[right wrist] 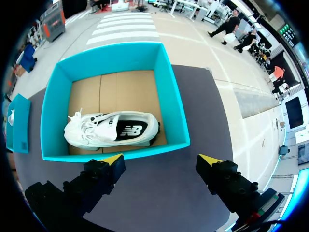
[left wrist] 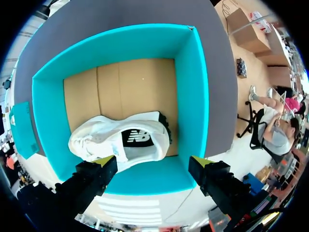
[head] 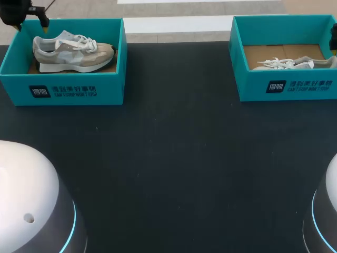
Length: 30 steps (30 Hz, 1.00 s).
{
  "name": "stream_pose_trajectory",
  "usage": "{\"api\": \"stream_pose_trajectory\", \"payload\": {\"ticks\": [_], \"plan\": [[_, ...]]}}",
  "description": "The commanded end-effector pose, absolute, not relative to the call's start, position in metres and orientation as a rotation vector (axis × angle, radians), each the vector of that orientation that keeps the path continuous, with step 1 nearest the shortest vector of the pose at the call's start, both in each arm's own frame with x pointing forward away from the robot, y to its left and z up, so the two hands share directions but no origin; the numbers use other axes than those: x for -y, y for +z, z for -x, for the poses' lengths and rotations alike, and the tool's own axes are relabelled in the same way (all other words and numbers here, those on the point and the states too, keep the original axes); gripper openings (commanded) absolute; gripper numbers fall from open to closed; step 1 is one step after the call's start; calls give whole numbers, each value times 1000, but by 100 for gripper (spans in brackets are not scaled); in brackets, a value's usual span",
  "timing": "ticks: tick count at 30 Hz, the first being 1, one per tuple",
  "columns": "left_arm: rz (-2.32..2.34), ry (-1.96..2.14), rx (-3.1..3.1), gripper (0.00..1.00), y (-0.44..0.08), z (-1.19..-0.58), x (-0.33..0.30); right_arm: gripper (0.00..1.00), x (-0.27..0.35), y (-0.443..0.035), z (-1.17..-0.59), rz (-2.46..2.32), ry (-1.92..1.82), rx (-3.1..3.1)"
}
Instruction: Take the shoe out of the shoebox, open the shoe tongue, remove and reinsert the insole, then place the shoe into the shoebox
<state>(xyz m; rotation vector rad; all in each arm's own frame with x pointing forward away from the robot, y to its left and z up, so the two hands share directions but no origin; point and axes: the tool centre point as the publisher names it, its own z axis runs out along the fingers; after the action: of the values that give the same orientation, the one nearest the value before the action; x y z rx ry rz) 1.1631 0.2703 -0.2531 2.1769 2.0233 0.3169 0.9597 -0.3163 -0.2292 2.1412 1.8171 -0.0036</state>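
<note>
Left gripper (left wrist: 152, 162): your fingers are spread wide with nothing between them. They hang above the left box's wall, at its far-left corner in the head view.
Left shoebox (head: 68, 89): a teal box, lid off, on the table's far-left part, with a cardboard floor inside.
Left shoe (head: 71, 50): a grey and beige sneaker stands on its sole in that box, toe end close to the box's right wall. In your left wrist view it sits against the wall nearest the fingers, with bare cardboard beyond it.
Right shoebox (head: 284, 87): a matching teal box, also open, on the far-right part of the table.
Right shoe (head: 292, 64): a white sneaker lies along this box's front wall, which hides its lower part in the head view, laces toward the table's middle. Bare cardboard fills the rest of the floor.
Right gripper (right wrist: 160, 158): your fingers stand wide apart, holding nothing. They are over bare table just outside the wall the shoe lies along.
Table (head: 168, 158): a broad dark strip runs between the two boxes, and the whole near half lies bare ahead of your two arm bases.
Edges: both boxes stand near the far edge, and the right one reaches almost to the right side.
</note>
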Motion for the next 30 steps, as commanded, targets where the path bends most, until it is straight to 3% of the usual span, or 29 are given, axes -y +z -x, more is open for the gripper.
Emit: {"api": "stream_pose_trajectory", "payload": {"ticks": [1, 12, 14, 17, 30], "plan": [[-2171, 359, -2049, 100, -261, -1174, -264, 100, 316, -230, -959, -2142, -2, -1816], [-2203, 347, -2070, 98, -277, -1179, -271, 100, 316, -230, -959, -2142, -2, -1816], [-2209, 343, -2069, 84, -279, -1180, -275, 100, 316, -230, -959, -2142, -2, -1816], [-2230, 330, -2065, 49, -281, -1179, -280, 100, 316, -230, -959, -2142, -2, -1816], [-2273, 265, -2061, 44, -296, -1182, -286, 100, 316, -230, -959, -2142, -2, -1816]]}}
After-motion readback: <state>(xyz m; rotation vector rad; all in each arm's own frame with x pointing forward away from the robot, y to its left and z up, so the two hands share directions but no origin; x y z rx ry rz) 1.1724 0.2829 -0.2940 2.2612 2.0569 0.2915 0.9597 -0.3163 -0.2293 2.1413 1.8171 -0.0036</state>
